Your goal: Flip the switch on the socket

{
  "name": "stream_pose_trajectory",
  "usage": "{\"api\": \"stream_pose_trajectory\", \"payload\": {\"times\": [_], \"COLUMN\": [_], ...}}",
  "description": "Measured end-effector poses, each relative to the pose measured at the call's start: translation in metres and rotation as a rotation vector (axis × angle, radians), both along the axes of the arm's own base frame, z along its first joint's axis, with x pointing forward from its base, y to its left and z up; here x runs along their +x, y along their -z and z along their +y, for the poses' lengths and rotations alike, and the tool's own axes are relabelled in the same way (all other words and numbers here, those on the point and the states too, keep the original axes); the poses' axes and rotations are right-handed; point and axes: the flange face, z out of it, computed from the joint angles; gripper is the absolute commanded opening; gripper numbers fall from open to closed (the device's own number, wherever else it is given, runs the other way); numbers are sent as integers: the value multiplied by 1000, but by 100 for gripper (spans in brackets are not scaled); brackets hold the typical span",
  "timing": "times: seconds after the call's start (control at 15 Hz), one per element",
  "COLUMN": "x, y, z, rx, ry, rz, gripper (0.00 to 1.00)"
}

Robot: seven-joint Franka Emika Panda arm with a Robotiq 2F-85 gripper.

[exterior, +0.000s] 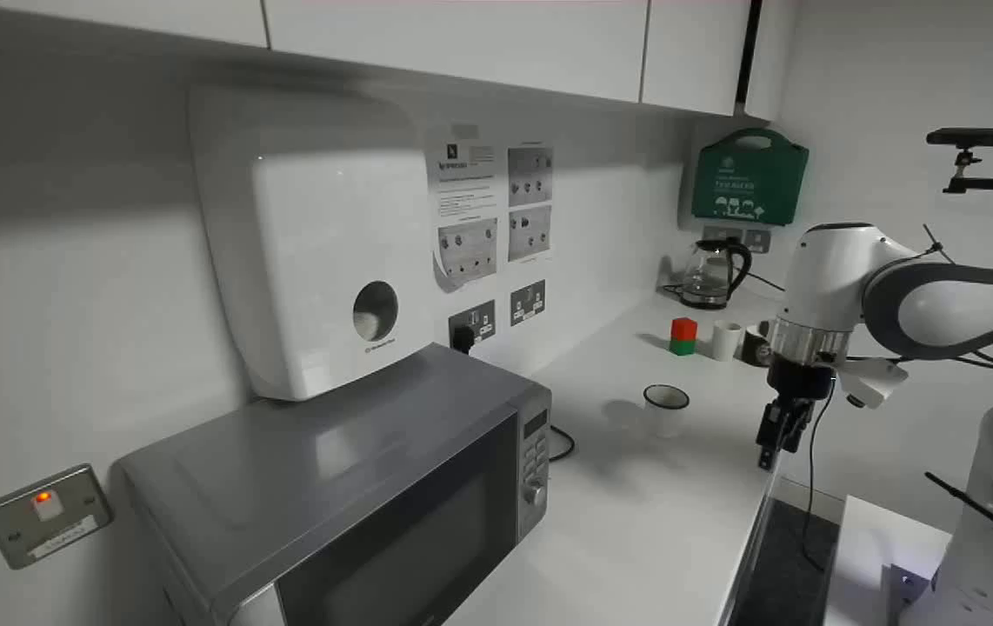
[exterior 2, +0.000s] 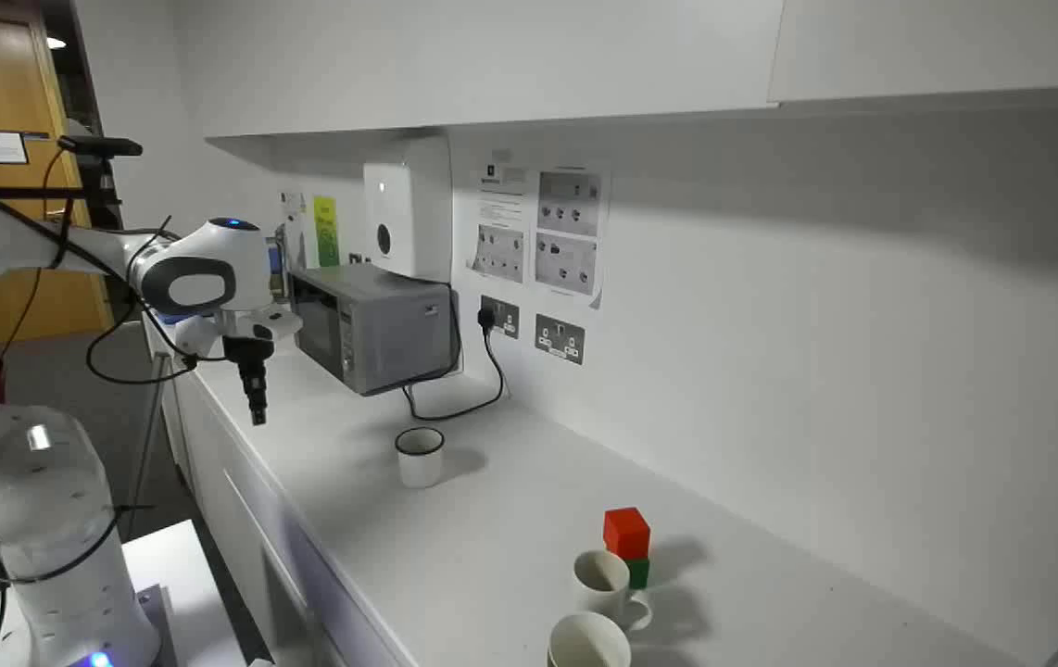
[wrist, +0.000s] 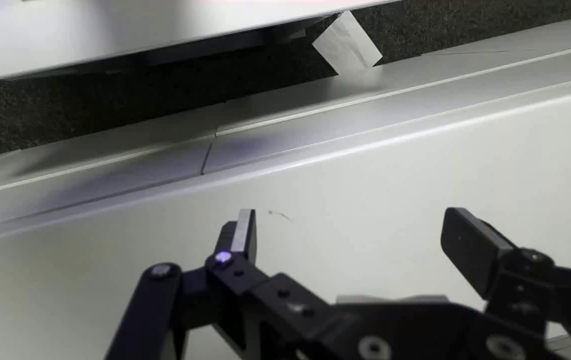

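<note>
Two double sockets (exterior: 528, 303) sit side by side on the wall (exterior 2: 770, 352), just below the printed sheets (exterior: 468, 204); a black plug (exterior: 463, 339) is pushed into the one nearer the microwave (exterior: 323, 435). Their rocker switches (exterior: 529, 295) (too small here to read as on or off) show as marks near the upper edge. Well apart from them, the gripper (wrist: 349, 220) hangs downward near the front edge of the countertop (exterior: 618, 522), and the wrist view shows its fingers (wrist: 473, 247) spread wide from each other. In both exterior views, a white cup (exterior 2: 420, 465) with a dark rim stands upright on the countertop near the microwave. Farther along it, a red block (exterior 2: 626, 534) rests on a green block (exterior 2: 637, 572), a white mug (exterior 2: 596, 593) just beside the pair. In an exterior view, a red lamp (exterior: 43, 497) glows on a metal switch plate (exterior: 46, 516) across the microwave from the sockets.
</note>
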Motion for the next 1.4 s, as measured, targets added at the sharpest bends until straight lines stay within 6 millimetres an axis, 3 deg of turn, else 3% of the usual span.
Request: {"api": "stream_pose_trajectory", "payload": {"times": [1.0, 1.4], "x": [0, 22], "y": [0, -14], "z": [0, 5], "rx": [0, 9], "ry": [0, 3], "rz": [-2, -181], "gripper": [100, 100]}}
